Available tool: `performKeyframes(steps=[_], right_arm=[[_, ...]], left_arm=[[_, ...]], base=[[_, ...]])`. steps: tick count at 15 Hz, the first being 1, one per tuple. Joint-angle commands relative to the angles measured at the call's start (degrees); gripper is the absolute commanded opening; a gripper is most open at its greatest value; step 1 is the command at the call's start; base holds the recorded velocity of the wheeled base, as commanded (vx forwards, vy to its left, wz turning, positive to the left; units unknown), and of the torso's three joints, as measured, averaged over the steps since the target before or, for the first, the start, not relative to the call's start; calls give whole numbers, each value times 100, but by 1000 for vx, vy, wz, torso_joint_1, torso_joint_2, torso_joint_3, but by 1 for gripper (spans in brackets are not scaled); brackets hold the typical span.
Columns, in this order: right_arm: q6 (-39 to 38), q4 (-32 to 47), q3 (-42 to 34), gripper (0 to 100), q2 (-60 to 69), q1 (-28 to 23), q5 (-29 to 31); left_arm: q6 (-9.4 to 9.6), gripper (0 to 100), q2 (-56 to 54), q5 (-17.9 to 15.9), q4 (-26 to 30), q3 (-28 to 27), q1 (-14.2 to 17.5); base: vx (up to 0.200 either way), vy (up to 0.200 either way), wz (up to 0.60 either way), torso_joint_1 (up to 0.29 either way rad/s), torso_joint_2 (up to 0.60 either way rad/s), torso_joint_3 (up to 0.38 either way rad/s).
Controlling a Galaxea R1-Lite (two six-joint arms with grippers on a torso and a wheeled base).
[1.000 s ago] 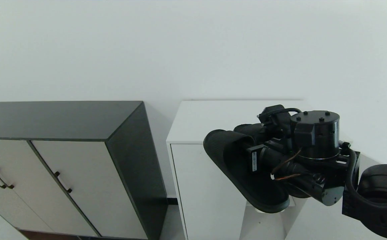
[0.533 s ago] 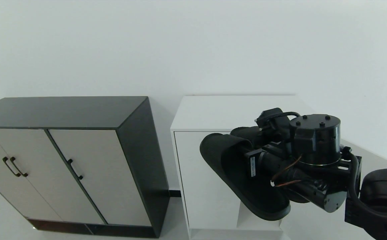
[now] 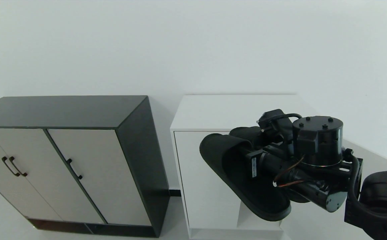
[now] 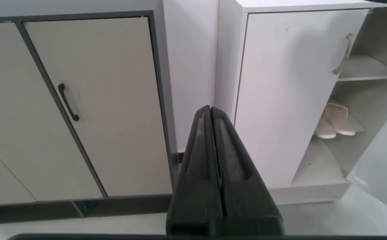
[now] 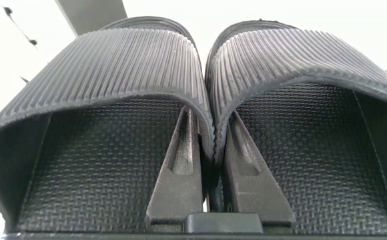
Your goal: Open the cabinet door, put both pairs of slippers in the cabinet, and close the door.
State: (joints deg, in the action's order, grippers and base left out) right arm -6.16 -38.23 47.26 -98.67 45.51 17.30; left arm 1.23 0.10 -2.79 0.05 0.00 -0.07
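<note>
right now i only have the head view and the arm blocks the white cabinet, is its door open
Observer: Yes, the white cabinet door stands slid open.
Operator: anything inside yet
Observer: A pale pair of slippers lies on a shelf inside.
Operator: how's the grip on my load
Observer: The right gripper has one finger inside each of the black slippers, pinching their adjoining strap walls together.
</note>
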Motion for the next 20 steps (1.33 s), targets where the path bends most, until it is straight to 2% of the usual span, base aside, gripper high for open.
performKeyframes(steps=[1, 12, 20], right_arm=[[18, -18, -42, 0, -21, 2, 2], [88, -44, -112, 0, -12, 11, 2], [255, -545, -253, 0, -56, -16, 10]], left_arm=[[0, 0, -1, -2, -5, 0, -1], [0, 0, -1, -2, -5, 0, -1], [0, 0, -1, -2, -5, 0, -1]], base=[[0, -200, 0, -2, 7, -2], [0, -200, 0, 4, 2, 3], [0, 0, 0, 0, 0, 0]])
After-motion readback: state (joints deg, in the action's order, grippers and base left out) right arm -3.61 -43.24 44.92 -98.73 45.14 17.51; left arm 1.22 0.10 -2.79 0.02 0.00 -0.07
